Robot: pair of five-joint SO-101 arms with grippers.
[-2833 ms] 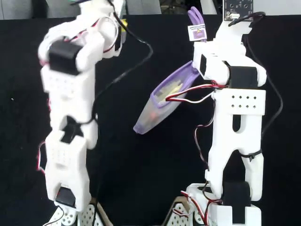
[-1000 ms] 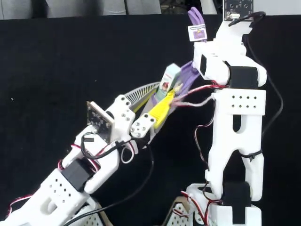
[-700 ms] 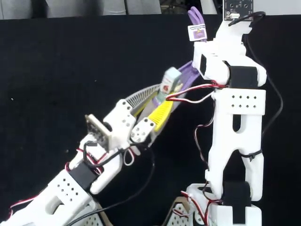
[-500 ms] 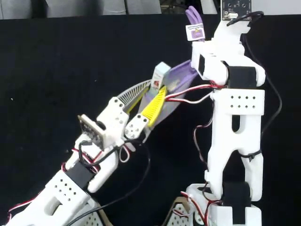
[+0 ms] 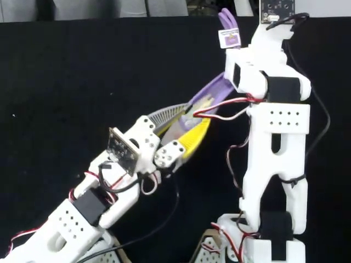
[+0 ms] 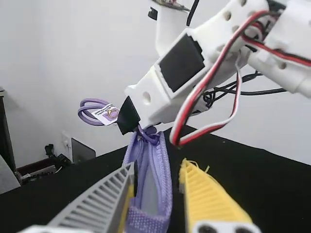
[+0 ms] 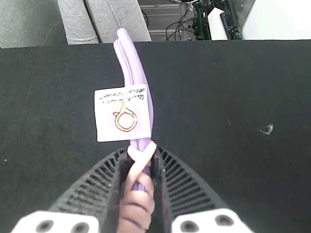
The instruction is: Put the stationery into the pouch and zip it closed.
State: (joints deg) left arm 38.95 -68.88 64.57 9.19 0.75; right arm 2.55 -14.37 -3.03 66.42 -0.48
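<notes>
Right now we have the pouch [image 5: 214, 90] hanging in the air above the black table [image 5: 82, 82], and its long axis is what matters. It runs on a slant from the upper end, held high by our right arm, down towards our left arm, which reaches up from low beside it.

Our right gripper [image 7: 139, 158] is pressed together on the purple strap [image 7: 133, 58] at the pouch's top end, just below the white tag [image 7: 121, 114], so that end is fixed.

Our left gripper [image 5: 196, 116] is spread. Its grey finger [image 6: 104, 204] sits on one side of the pouch's lower part and its yellow finger [image 6: 209, 204] on the other. The pouch lies between them lengthwise, with a gap showing on the yellow side, so nothing is pinched there.

Something pale shows inside the pouch from above, though we cannot tell what it is.

We judge the zipper runs along the same slanted line, so any closing pull would travel along that axis, between the held top and the free lower end. Our left arm is the only one free to do it. We cannot make out where the zip pull sits.
</notes>
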